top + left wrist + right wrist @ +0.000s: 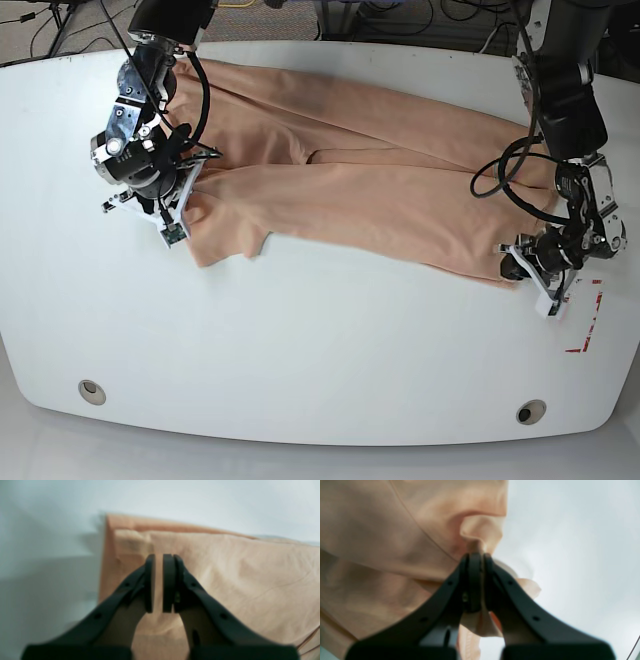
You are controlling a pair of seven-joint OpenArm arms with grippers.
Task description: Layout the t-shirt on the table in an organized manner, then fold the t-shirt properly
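Worktop [320, 340]: white, glossy, most of the near half bare; red tape marks near its right edge in the base view.

T-shirt [350, 170]: lies across the far half of the worktop as a long band, already doubled lengthwise, with an upper layer lapped over a lower one. Wrinkles remain, and the end by the right arm is bunched and lifted. Judgement: the lengthwise fold looks largely in; tidying and the crosswise fold are still to do, so roughly midway.

Right end effector [477, 580]: jaws together, clamped on a pinch of t-shirt fabric at that end of the garment, cloth squeezed out above and below the pads.

Left end effector [159, 582]: sits over the opposite corner of the t-shirt, jaws drawn nearly together with a thin slit between. No fabric is caught there.
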